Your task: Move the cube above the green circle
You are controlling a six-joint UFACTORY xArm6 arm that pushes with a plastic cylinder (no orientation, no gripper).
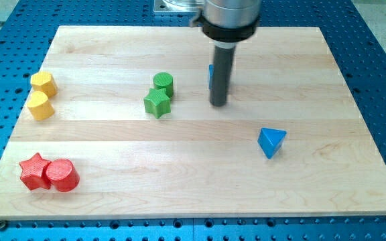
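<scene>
A blue cube (211,75) is mostly hidden behind my rod near the view's top centre; only a sliver shows on the rod's left. My tip (218,104) rests on the board just below and in front of the cube. The green circle (164,84), a short cylinder, stands to the left of the tip. A green star (157,103) touches it just below.
A blue triangle (271,142) lies at the lower right. Two yellow blocks (43,83) (40,106) sit at the left edge. A red star (34,171) and a red cylinder (62,175) sit at the lower left. The wooden board (193,201) lies on a blue perforated table.
</scene>
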